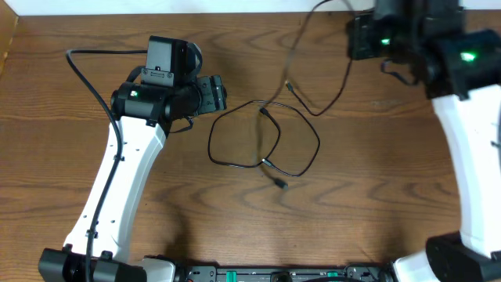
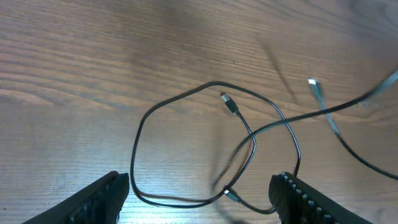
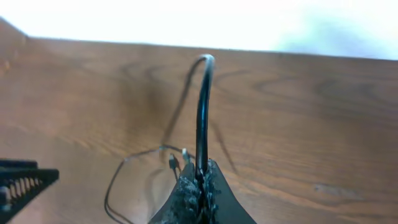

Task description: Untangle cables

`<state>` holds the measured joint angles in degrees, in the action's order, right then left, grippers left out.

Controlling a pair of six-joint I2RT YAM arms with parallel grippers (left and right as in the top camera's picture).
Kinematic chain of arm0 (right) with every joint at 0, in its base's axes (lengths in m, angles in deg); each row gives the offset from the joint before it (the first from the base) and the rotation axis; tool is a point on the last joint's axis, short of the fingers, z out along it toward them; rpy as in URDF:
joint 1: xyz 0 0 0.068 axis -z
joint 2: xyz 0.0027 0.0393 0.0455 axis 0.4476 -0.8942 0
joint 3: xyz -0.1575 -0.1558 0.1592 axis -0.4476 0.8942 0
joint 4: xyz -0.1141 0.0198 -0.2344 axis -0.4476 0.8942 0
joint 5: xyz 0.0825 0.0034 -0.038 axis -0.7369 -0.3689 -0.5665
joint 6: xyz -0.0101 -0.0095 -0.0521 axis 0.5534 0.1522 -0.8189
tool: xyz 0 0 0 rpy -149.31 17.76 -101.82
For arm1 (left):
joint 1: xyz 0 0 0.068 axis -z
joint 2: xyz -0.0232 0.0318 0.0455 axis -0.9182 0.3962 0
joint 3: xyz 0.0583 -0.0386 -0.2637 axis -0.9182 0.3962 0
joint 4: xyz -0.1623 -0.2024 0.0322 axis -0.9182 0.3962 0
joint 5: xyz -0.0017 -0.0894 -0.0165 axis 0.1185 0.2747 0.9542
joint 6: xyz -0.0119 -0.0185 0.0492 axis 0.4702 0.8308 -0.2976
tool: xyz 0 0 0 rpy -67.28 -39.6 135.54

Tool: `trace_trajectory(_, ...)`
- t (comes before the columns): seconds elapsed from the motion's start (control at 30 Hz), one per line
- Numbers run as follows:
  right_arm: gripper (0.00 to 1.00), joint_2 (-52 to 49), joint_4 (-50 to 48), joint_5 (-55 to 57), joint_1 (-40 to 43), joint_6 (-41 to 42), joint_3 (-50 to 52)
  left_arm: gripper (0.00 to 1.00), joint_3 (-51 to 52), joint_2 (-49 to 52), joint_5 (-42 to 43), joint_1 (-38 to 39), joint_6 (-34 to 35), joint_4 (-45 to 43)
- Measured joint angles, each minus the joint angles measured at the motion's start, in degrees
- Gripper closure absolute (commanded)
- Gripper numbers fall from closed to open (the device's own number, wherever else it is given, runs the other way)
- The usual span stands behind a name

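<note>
Brown wood-grain counter (image 1: 376,211), with a pale strip along its 12 o'clock edge in the overhead view. On it, thin black cables (image 1: 317,145), tangled near the centre.

Looped cable (image 2: 134,155) lying flat on the wood in one wide ring, crossing over itself at about 6 o'clock of the ring. Small plug (image 2: 229,102) inside the ring near 12 o'clock. Second plug (image 2: 231,196) at the ring's lower side, about 5 o'clock. Silver-tipped plug (image 2: 313,82) outside the ring, toward 2 o'clock. Cannot tell for sure which plug belongs to which cord.

Held cable (image 3: 202,118) rising in a stiff arch out of the right claw (image 3: 200,177), then falling away toward the ring. Right claw pressed together on this cord, up at 1 o'clock of the overhead view, well apart from the ring.

Left claw (image 2: 199,183) spread wide with nothing between the fingers, hovering above the counter at 9 o'clock of the ring, close beside it. Seen from the left wrist, the ring on the wood below the gap between the two fingers.
</note>
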<state>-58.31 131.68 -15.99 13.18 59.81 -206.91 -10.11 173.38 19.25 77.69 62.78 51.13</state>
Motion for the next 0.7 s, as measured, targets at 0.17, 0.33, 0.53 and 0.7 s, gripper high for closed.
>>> trace_trajectory(0.17, 0.99, 4.4, -1.0, 0.0, 7.6, 2.8, -1.0, 0.23, 0.0, 0.0, 0.0, 0.0, 0.0, 0.0)
trace_trajectory(0.33, 0.99, 5.7, -5.4, 0.3, 17.3, 3.5, -4.5, 0.23, 0.0, 0.0, 0.0, 0.0, 0.0, 0.0)
trace_trajectory(0.53, 0.99, 5.8, -11.2, 0.7, 24.4, 3.5, -4.8, 0.23, 0.0, 0.0, 0.0, 0.0, 0.0, 0.0)
trace_trajectory(0.7, 0.99, 3.9, -16.6, 5.8, 28.2, 3.3, -5.0, 0.23, 0.0, 0.0, 0.0, 0.0, 0.0, 0.0)
